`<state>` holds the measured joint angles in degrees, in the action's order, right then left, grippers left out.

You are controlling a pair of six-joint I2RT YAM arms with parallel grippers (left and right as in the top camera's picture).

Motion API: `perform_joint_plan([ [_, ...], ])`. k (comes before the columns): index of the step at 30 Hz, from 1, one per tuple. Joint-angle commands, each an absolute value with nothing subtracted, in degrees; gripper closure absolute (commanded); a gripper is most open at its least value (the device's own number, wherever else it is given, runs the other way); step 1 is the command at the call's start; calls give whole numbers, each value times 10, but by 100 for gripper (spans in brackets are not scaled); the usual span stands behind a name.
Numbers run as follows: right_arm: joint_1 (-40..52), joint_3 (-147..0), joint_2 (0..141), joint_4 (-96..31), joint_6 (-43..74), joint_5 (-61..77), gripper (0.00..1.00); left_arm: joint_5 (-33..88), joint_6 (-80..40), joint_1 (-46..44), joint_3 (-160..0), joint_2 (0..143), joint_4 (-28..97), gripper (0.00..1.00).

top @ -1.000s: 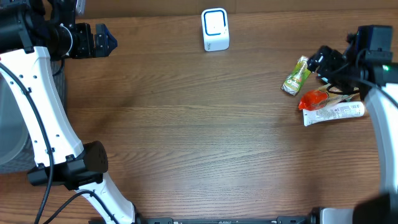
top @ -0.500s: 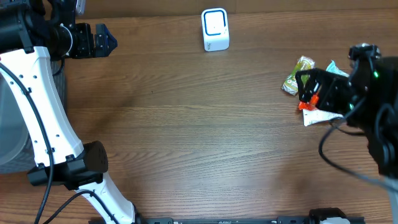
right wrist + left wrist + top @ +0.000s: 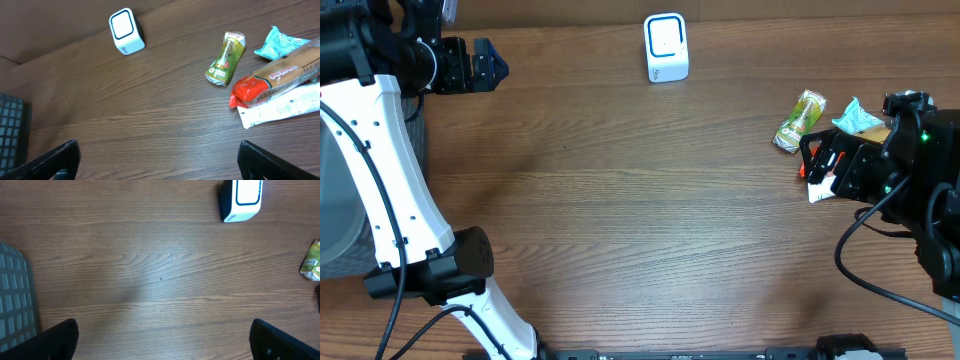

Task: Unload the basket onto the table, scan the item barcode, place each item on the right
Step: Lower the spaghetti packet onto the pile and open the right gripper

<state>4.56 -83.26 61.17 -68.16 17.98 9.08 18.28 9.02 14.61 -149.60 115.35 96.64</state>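
**Worktop** [image 3: 640, 220]: brown wood grain, carrying every item below.

**Scanner** [image 3: 667, 47]: white box with a blue-outlined face, at the far edge near the middle, standing well apart from the goods. Also seen in the left wrist view [image 3: 241, 199] and the right wrist view [image 3: 126, 31].

**Goods, right side of the worktop, four pieces in a loose cluster:**
- Green packet [image 3: 226, 59]: long, lying flat, the piece nearest the scanner, just apart from the others.
- Teal packet [image 3: 282, 43]: crumpled, at the far side of the cluster.
- Red-ended wrapper [image 3: 272, 77]: lying slantwise, touching the white pouch.
- White pouch [image 3: 280, 111]: flat, printed, on the near side of the red-ended wrapper.

**Grey basket** [image 3: 17, 300]: gridded wall, at the left edge.

**Left end effector** [image 3: 490, 66]: at the far left corner, fingers spread wide, nothing between them [image 3: 164, 325].

**Right end effector** [image 3: 817, 163]: above the red-ended wrapper and white pouch, fingers spread wide, holding nothing [image 3: 159, 145].
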Motion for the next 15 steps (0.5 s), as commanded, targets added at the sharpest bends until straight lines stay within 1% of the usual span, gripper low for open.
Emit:
perform_joint_plan([
  [1, 59, -843, 615, -677, 176, 79, 0, 191, 92, 141, -1497, 1159, 966, 1],
  [8, 70, -820, 624, -651, 175, 43, 0, 191, 92, 141, -1497, 1160, 966, 0],
  [11, 70, -795, 625, -608, 175, 35, 0, 191, 92, 141, -1497, 1159, 966, 0],
  [15, 70, -740, 621, -519, 175, 29, 0, 191, 92, 141, -1497, 1159, 966, 0],
])
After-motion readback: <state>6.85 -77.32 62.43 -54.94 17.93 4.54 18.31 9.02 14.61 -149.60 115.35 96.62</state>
